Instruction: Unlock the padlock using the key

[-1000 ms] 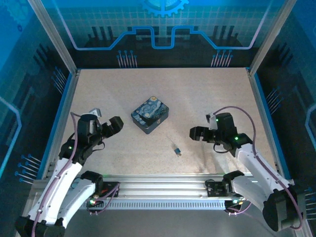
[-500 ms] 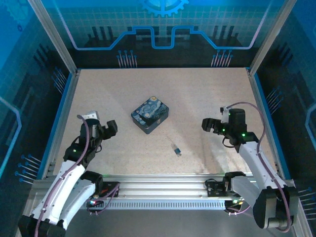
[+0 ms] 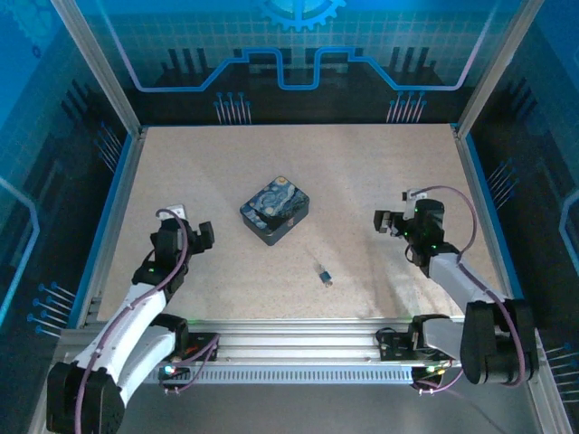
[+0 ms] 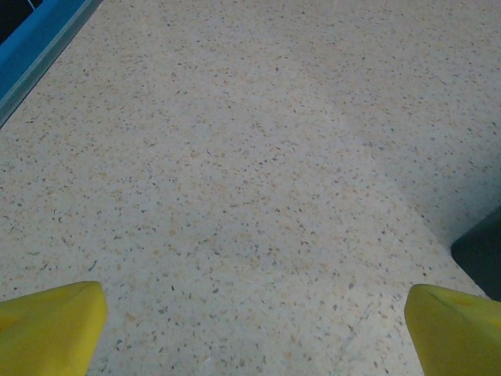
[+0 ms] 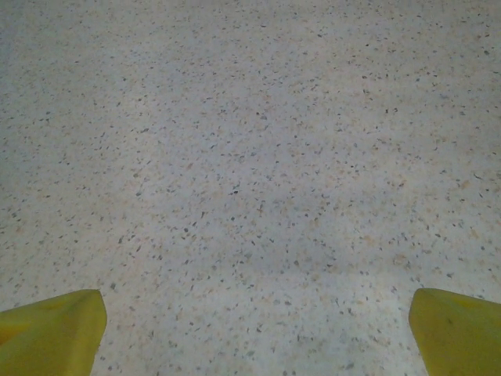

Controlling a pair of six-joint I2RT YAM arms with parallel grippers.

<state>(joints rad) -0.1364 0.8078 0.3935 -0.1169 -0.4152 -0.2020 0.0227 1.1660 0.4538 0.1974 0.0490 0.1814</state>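
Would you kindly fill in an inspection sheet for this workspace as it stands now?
Surface: speckled beige table, nothing spilled.
Job's things: padlock lies near the front, between the arms; key a thin sliver at it, inserted or not cannot be told.
Clutter: painted tin behind the padlock.
Tools: left tool and right tool open, empty, over bare table.
Cables: purple cables loop along both arms.
Surroundings: blue-lit walls, metal frame.

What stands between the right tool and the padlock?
Nothing visible does. Bare table lies between the right tool and the padlock; the tin sits farther left, off that line.
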